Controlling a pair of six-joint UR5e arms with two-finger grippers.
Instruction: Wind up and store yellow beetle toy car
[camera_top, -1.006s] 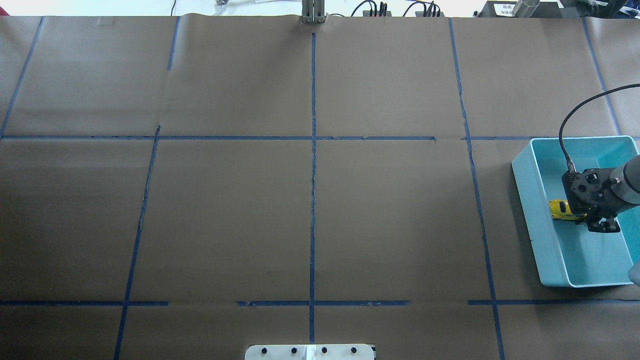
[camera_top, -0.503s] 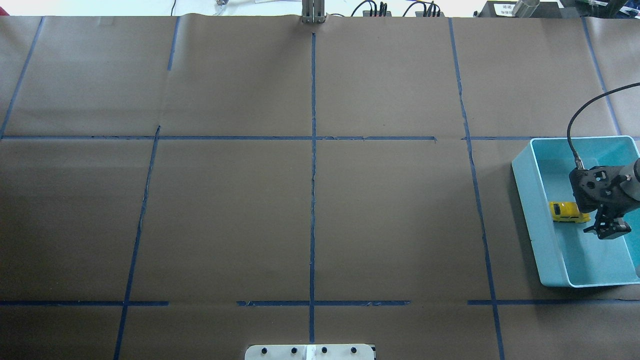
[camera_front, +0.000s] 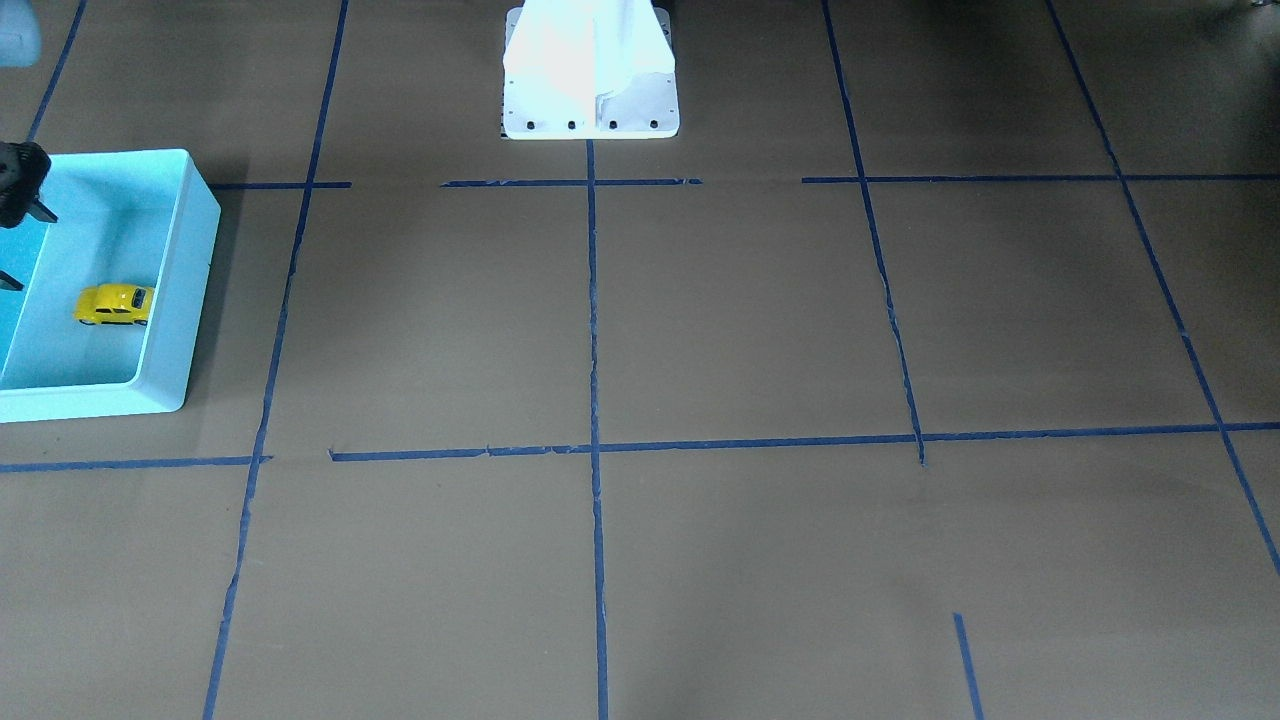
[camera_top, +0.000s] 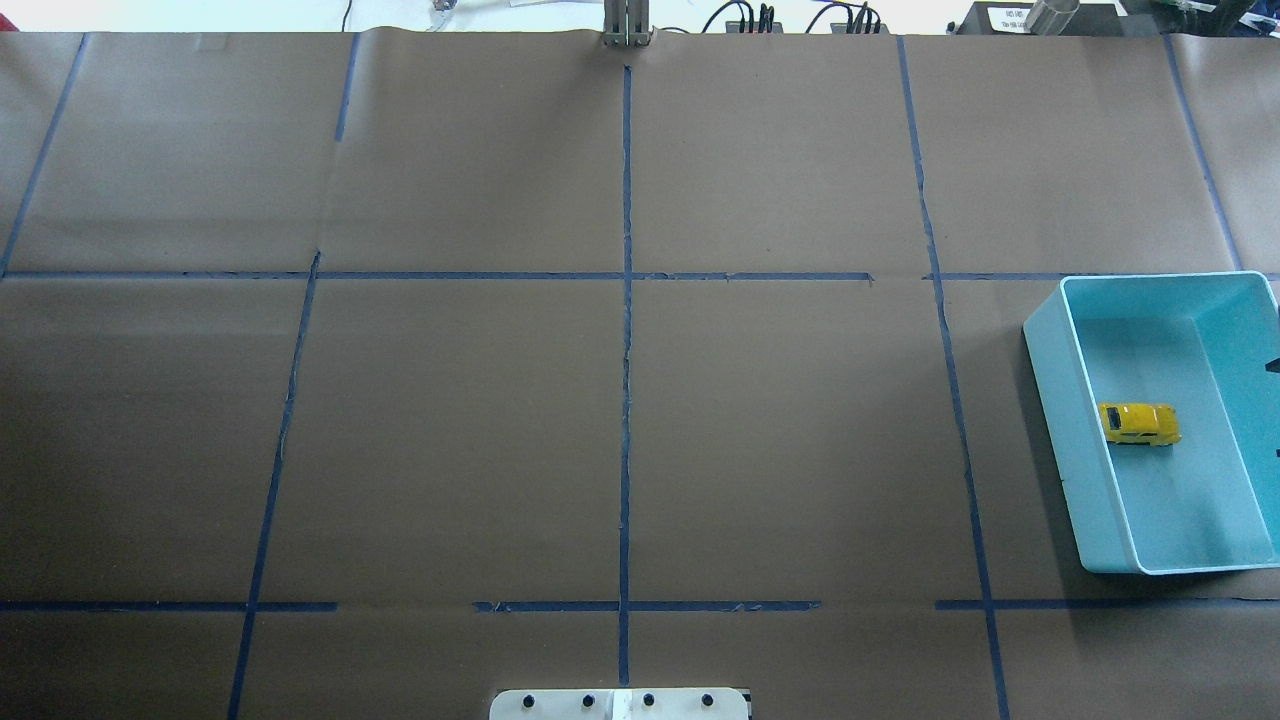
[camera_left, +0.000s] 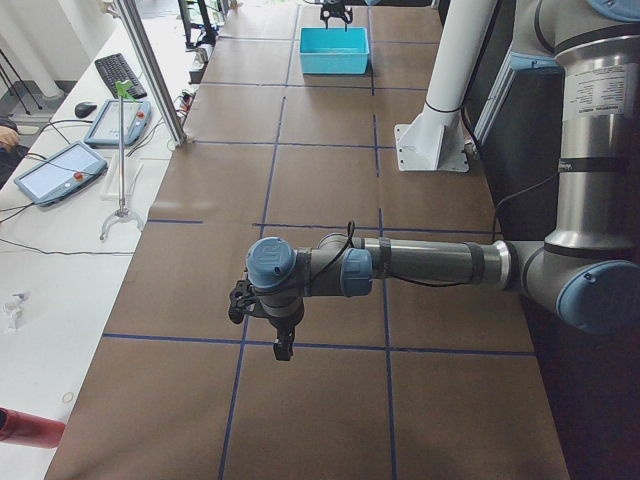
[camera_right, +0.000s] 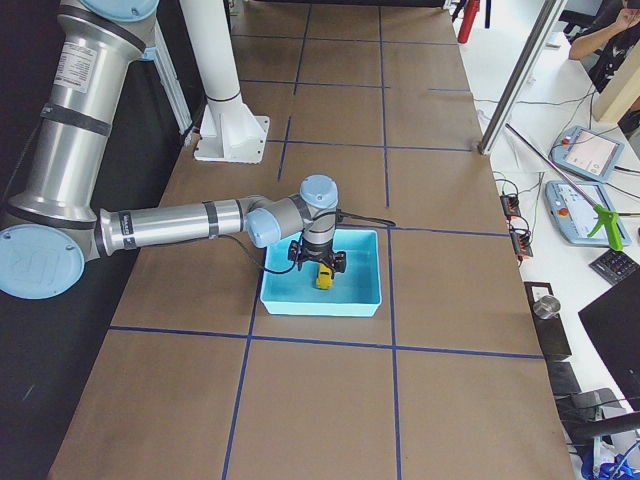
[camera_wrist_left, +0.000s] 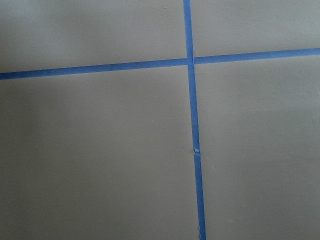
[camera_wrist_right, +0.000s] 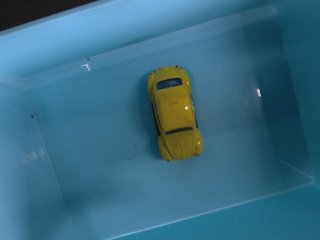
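Note:
The yellow beetle toy car (camera_top: 1139, 423) lies on its wheels on the floor of the turquoise bin (camera_top: 1045, 400), free of any grip. It also shows in the front view (camera_front: 115, 304) and, from straight above, in the right wrist view (camera_wrist_right: 174, 112). My right gripper (camera_front: 25, 248) hangs above the bin at the front view's left edge, its two fingertips apart and empty. In the overhead view only a dark tip (camera_top: 1273, 365) of it shows. My left gripper (camera_left: 282, 348) hovers over bare table far from the bin; I cannot tell whether it is open or shut.
The table is covered in brown paper crossed by blue tape lines (camera_top: 626, 350). The bin (camera_front: 190, 290) stands at the table's right end. The robot's white base (camera_front: 590, 70) stands at the near edge. The left wrist view shows only paper and a tape cross (camera_wrist_left: 189, 61).
My right gripper has risen and drawn away to the right, almost out of the overhead view. The car stays where it lay in the bin.

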